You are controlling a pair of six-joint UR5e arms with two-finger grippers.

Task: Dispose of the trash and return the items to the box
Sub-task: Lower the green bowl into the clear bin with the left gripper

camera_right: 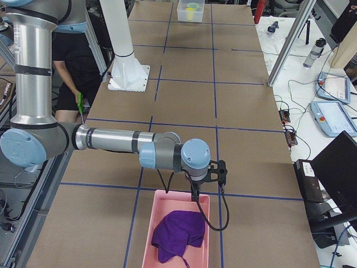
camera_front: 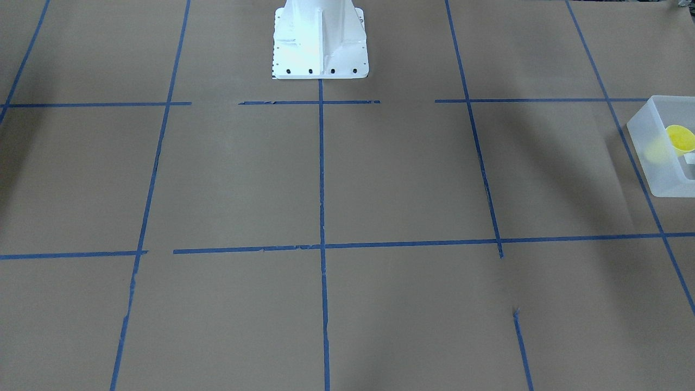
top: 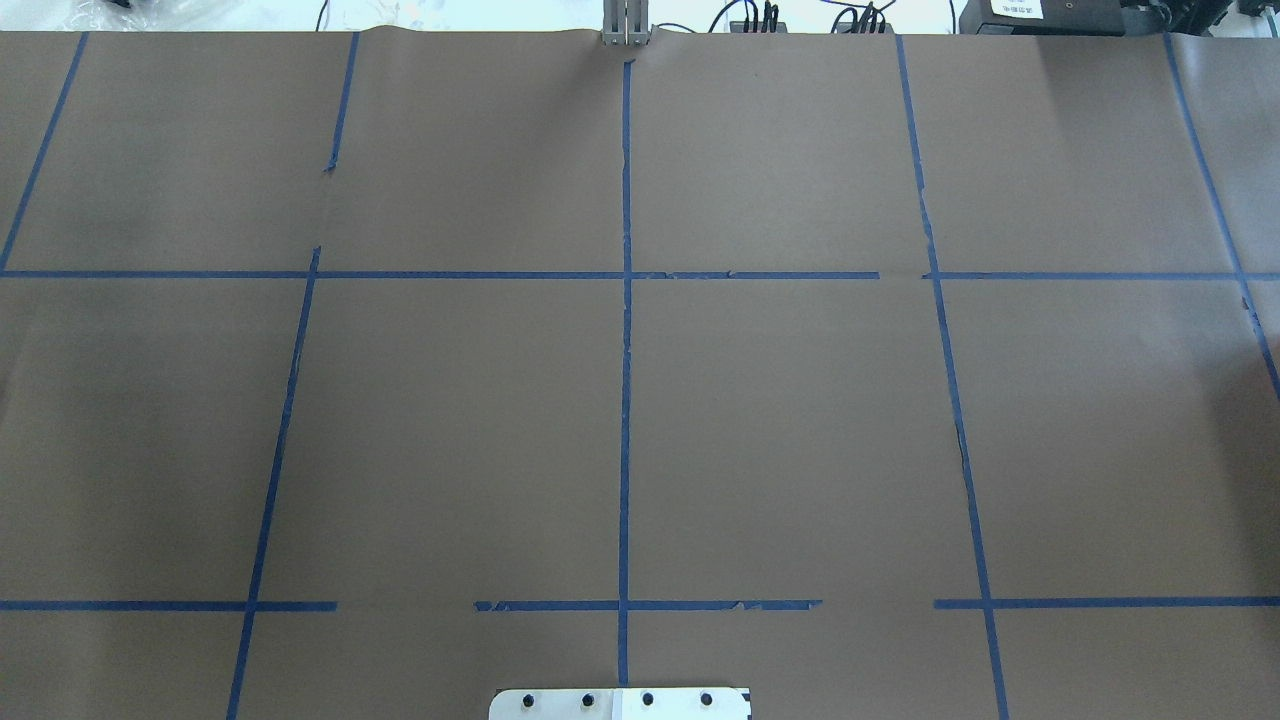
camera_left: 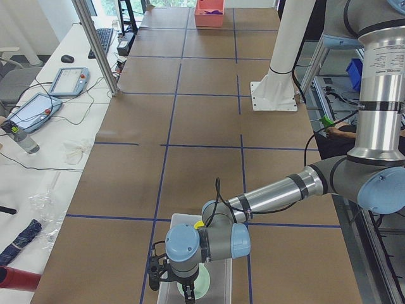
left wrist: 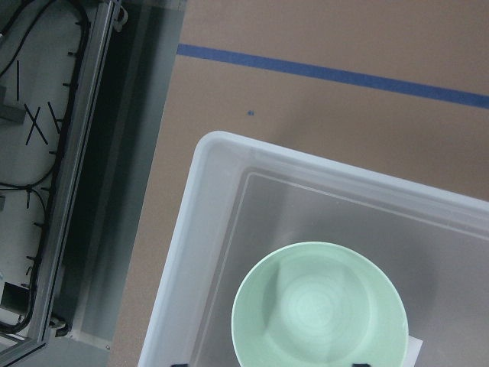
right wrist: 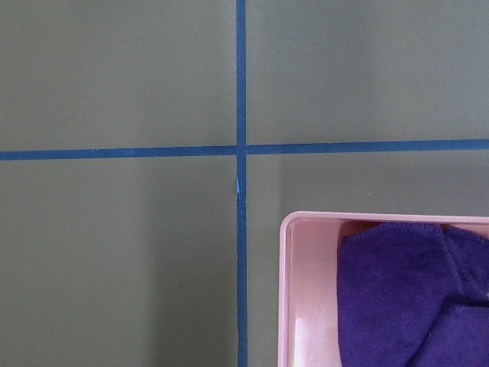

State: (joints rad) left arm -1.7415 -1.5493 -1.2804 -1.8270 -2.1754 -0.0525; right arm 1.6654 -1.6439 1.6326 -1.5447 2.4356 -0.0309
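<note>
A white label (top: 1015,8) on a black device at the 1 o'clock edge of the overhead view is too small to read. The frosted translucent white plastic rectangular bin (camera_front: 654,163), round-cornered, sits on the brown paper surface (top: 780,430), which is gridded with blue tape, at 3 o'clock in the front-facing view. The small bright yellow tapered plastic cup (camera_front: 680,138) lies inside it, its colour blurring through the wall. A smooth pale green round bowl (left wrist: 319,306) also rests in the bin. The left end effector (camera_left: 180,288) hangs over this bin; it stands mostly open. The right end effector (camera_right: 201,187) hovers above a glossy pink rectangular tray (camera_right: 148,234) holding a crumpled purple cloth (camera_right: 178,234); its opening cannot be judged.
</note>
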